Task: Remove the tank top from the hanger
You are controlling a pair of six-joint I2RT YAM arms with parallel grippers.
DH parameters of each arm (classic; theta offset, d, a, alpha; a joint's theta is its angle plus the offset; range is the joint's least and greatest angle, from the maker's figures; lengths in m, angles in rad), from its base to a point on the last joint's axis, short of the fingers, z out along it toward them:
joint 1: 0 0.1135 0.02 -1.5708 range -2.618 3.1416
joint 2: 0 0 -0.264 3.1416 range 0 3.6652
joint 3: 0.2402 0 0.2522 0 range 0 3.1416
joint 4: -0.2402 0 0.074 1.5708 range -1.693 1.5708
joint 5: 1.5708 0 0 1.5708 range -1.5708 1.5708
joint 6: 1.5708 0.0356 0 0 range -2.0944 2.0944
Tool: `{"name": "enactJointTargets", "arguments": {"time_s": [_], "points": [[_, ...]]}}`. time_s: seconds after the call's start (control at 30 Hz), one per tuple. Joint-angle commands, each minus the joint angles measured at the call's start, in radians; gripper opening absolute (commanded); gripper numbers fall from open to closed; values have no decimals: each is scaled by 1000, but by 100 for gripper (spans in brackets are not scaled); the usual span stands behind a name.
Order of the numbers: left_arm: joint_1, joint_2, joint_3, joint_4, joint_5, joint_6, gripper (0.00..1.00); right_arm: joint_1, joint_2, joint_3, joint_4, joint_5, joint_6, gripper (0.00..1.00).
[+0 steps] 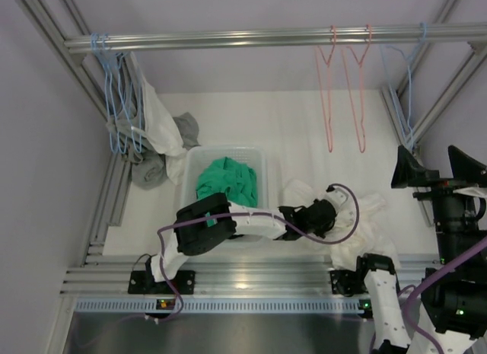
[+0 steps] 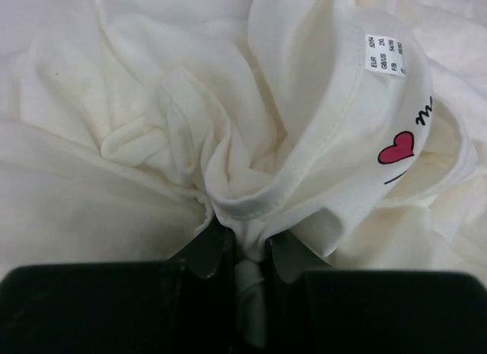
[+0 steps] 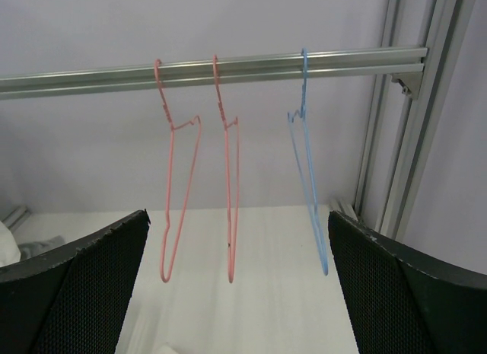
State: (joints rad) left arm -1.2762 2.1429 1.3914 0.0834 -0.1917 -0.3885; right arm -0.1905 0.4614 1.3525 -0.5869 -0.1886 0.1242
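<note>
- Basket [image 1: 186, 160]: one, holding one green garment [image 1: 228, 183].
- Tank top [image 2: 304, 141]: one, white, crumpled on the table just right of the basket (no hanger shows in it), so removal looks nearly done.
- Bare on the rail [image 3: 342, 61]: two pink hangers [image 3: 166, 217], one blue hanger [image 3: 323, 263].
- Left gripper [image 2: 243, 251]: pinched on a tank-top fold; next, lift it cleanly.
- Right gripper [image 3: 237, 215]: spread wide, empty.

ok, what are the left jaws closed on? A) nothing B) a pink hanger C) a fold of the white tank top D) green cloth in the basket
C: left wrist view shows the left jaws pinching a bunched fold of the white tank top.
</note>
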Motion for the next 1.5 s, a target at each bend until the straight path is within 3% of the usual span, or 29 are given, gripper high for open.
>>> {"name": "enactJointTargets", "arguments": {"time_s": [0.0, 0.17, 0.4, 0.67, 0.87, 1.13, 1.23, 1.33, 1.47], "points": [[-41, 29, -86, -206, -98, -41, 0, 17, -18, 42, -1, 12, -15, 99], [-40, -135, -129, -215, -204, 17, 0, 17, -17, 46, -1, 20, -18, 99], [-40, -501, -52, -224, -279, 154, 0, 16, -26, 46, 1, 75, -35, 99], [-40, -783, -61, -226, -480, 218, 0, 20, -36, 65, 1, 123, -47, 99], [-40, -928, -74, -229, -597, 289, 0, 20, -32, 80, 13, 126, -43, 99], [-17, -966, 1, -235, -821, 476, 0, 22, -30, 80, 28, 114, -29, 99], [66, -968, -26, -247, -844, 444, 0, 22, -32, 82, 38, 104, -18, 99], [213, -992, -55, -393, -784, 195, 0, 22, -29, 88, 47, 81, -15, 99], [287, -1052, -179, -448, -646, 44, 0, 20, -24, 92, 56, 64, -9, 99]]}}
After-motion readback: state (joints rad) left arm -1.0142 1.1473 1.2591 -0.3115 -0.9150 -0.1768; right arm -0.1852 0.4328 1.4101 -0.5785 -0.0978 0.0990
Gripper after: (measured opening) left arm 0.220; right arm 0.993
